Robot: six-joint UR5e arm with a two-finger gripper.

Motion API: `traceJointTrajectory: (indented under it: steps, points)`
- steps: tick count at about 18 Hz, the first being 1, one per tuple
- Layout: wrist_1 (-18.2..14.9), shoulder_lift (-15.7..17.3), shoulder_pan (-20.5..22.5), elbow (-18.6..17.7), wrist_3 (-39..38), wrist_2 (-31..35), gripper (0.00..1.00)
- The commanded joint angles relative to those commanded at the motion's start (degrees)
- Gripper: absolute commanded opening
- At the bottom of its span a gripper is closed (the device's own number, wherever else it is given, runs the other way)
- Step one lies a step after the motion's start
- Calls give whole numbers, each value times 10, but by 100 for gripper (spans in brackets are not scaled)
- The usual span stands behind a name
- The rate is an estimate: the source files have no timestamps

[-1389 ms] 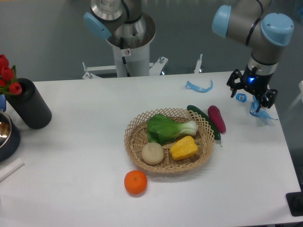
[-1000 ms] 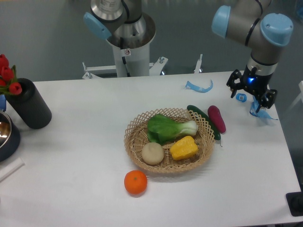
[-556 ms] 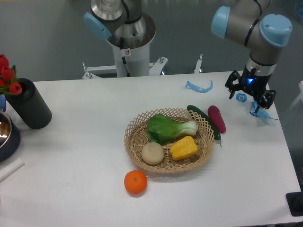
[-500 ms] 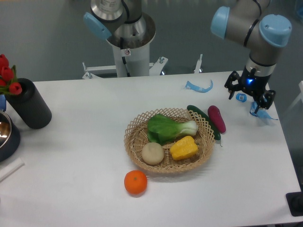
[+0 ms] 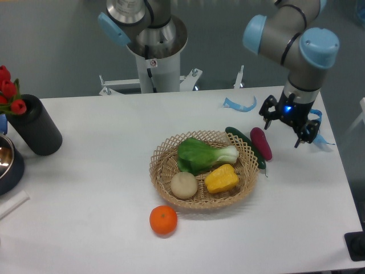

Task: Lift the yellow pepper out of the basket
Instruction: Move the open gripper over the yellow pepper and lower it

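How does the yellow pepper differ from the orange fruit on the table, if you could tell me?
The yellow pepper is bright yellow and blocky with lobes; the orange is orange and round. The pepper lies inside the basket, beside a pale round ball, while the orange sits on the bare table, just outside the basket's near rim. The pepper looks slightly larger. Both are glossy, and nothing grips either.

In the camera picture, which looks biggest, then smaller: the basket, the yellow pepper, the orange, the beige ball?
1. basket
2. yellow pepper
3. orange and beige ball: these look about alike, too close to rank.
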Motion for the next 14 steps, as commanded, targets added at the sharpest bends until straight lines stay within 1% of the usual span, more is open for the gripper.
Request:
traceJointTrajectory:
  steps: [6, 10, 12, 14]
  points:
    - [1, -12, -44, 2, -5, 4, 100]
    - [0, -26, -76, 7, -48, 5, 100]
    - [0, -37, -88, 15, -62, 6, 100]
    - [0, -41, -97, 15, -75, 7, 100]
